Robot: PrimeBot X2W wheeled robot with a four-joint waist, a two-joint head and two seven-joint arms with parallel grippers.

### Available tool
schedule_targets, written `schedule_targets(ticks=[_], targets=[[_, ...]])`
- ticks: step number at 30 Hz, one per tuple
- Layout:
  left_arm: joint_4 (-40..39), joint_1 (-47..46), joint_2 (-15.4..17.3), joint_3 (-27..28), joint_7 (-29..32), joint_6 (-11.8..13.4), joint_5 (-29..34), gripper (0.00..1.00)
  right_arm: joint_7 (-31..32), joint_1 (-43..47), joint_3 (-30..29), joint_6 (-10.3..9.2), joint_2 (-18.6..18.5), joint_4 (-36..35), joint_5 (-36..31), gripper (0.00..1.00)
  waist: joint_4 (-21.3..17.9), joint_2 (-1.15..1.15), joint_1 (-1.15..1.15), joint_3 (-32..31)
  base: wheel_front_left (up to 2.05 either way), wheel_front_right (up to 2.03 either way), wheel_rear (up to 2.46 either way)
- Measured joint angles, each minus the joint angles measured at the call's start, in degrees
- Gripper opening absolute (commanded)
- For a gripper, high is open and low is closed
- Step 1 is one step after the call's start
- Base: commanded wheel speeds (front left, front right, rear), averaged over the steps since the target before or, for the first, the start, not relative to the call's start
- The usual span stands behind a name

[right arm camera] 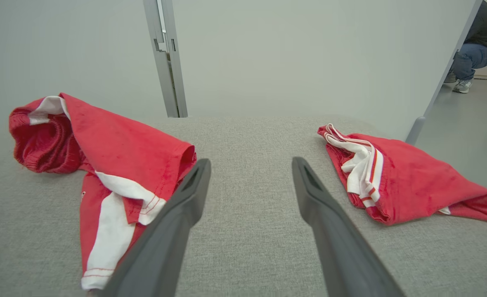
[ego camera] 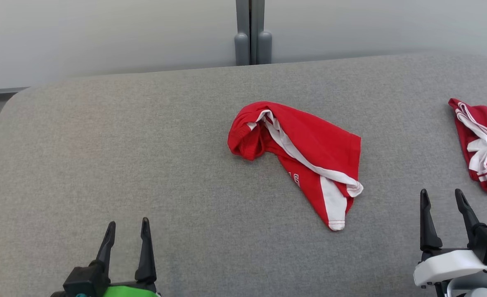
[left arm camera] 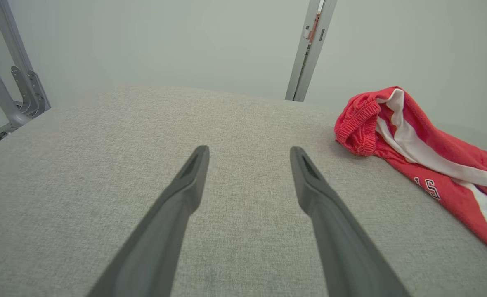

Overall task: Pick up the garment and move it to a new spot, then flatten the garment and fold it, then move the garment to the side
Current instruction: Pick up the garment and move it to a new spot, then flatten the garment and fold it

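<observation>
A crumpled red garment (ego camera: 305, 152) with white side stripes lies in the middle of the grey padded table (ego camera: 144, 144); it looks like a pair of shorts with an elastic waistband at its left end. It also appears at the right of the left wrist view as the garment (left arm camera: 425, 156) and at the left of the right wrist view as the garment (right arm camera: 115, 156). My left gripper (ego camera: 127, 231) stands open near the table's front left, well apart from it. My right gripper (ego camera: 441, 198) is open at the front right, nothing between its fingers.
A second red and white garment (ego camera: 481, 144) lies at the table's right edge, also seen as the second garment (right arm camera: 396, 177). A grey post (ego camera: 251, 33) rises behind the table against pale partition walls. A person (right arm camera: 474, 41) crouches on the floor beyond the right partition.
</observation>
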Motion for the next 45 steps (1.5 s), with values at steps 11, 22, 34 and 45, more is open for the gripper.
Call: schedule_targets(ticks=[11,22,34,45], targets=[[-1.0,4.1,-1.2,5.1,0.0,-3.7,2.2,1.00,0.0,1.3,1.2,0.00,0.0,0.7,1.3,1.00,1.7,0.00,0.00,-2.2,0.00,0.00,0.00],[-1.6,4.0,-1.2,4.7,0.0,-3.7,2.2,1.00,0.0,1.5,2.0,0.00,0.0,0.7,1.2,1.00,1.4,0.00,0.00,-1.7,0.00,0.00,0.00],[-2.1,-2.2,-1.2,-1.4,0.0,-5.9,3.6,1.00,0.0,-1.0,3.7,0.00,0.0,0.5,1.3,1.00,-0.9,0.00,0.00,0.5,0.00,0.00,0.00],[7.6,-20.8,-1.4,-16.0,-0.1,-8.4,5.7,1.00,0.0,-6.7,5.6,0.00,0.0,-0.7,3.0,1.00,-5.4,0.00,0.00,7.7,0.00,0.00,0.00]])
